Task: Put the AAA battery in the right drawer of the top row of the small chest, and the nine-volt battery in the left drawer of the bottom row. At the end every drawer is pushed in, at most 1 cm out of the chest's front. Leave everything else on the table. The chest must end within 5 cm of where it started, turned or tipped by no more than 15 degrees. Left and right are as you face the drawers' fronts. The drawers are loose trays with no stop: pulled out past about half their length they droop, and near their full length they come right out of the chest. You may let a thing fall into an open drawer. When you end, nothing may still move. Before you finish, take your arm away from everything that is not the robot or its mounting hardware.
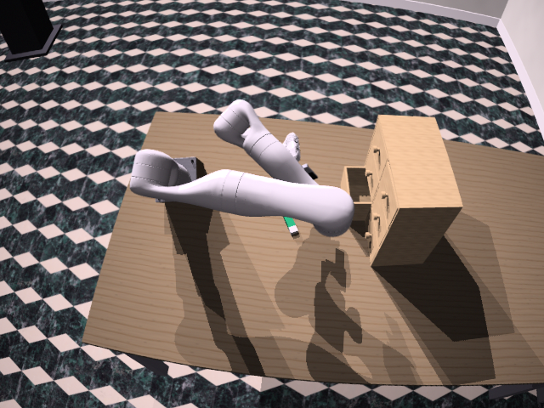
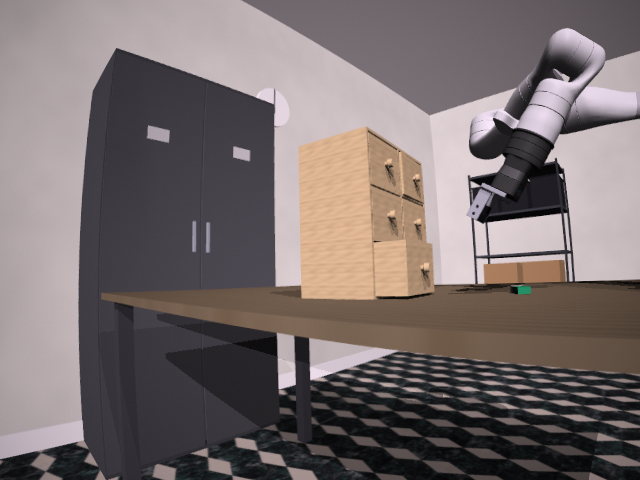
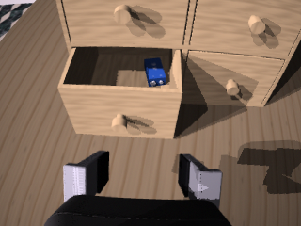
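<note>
The small chest stands upright with three rows of two drawers. Its bottom left drawer is pulled out and looks level; the other drawers look pushed in. The blue nine-volt battery lies inside that drawer, near its right wall, terminals towards the front. My gripper is open and empty, in front of and above the pulled-out drawer, clear of it. In the top view the arm hides most of it. I cannot make out the AAA battery in any view.
A green thing with a white and dark end lies on the table, in front of the chest, partly under the arm in the top view. The arm's base is at the left. A dark cabinet stands beyond the table.
</note>
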Robot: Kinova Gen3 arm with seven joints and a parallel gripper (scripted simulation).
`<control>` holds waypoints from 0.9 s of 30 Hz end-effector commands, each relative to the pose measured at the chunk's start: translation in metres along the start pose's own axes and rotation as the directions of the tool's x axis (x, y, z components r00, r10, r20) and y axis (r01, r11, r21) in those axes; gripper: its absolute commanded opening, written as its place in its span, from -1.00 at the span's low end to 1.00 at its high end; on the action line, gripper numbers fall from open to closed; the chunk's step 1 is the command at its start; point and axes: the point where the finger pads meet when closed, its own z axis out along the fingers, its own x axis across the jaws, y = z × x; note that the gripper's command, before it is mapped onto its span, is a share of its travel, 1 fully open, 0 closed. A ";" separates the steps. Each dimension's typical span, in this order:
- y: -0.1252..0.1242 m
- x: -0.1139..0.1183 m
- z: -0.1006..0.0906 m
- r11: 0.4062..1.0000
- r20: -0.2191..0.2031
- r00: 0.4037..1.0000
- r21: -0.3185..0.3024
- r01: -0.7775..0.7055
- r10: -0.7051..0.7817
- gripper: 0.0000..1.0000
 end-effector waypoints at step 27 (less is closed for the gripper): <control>-0.006 -0.138 -0.019 0.977 0.381 0.901 -0.132 -0.168 0.207 1.00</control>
